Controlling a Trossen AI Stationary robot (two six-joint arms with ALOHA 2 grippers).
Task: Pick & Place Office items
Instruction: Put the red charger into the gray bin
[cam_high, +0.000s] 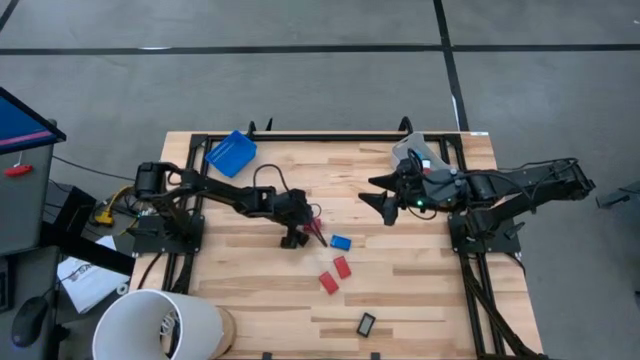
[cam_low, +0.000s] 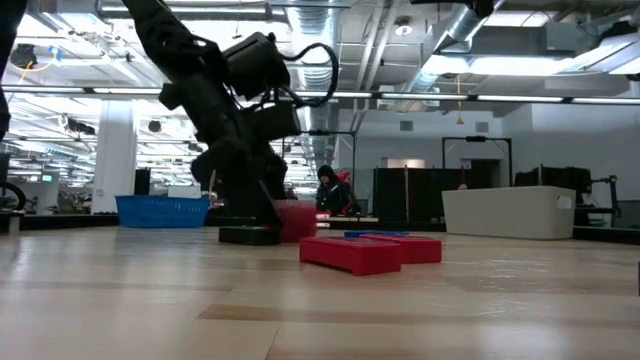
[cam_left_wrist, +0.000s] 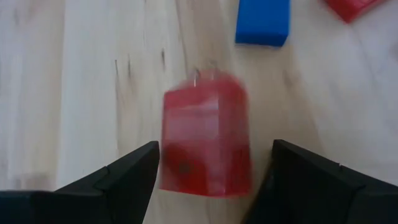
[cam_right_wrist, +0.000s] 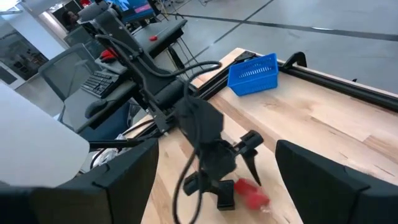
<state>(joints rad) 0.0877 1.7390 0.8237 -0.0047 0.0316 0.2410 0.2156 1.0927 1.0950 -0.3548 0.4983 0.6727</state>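
At table centre, your left gripper (cam_high: 305, 232) is low over the wood with its fingers spread, a red block (cam_left_wrist: 206, 142) standing between them, not pinched; gaps show on both sides in the left wrist view. Just beyond it lies a blue block (cam_high: 341, 241), then two red blocks (cam_high: 335, 274) side by side nearer the front edge, and a black rectangle (cam_high: 366, 323) well apart by the front. Your right gripper (cam_high: 383, 196) hangs open right of centre, holding nothing. The blue tray (cam_high: 231, 153) sits at the back left, a grey bin (cam_high: 417, 154) back right.
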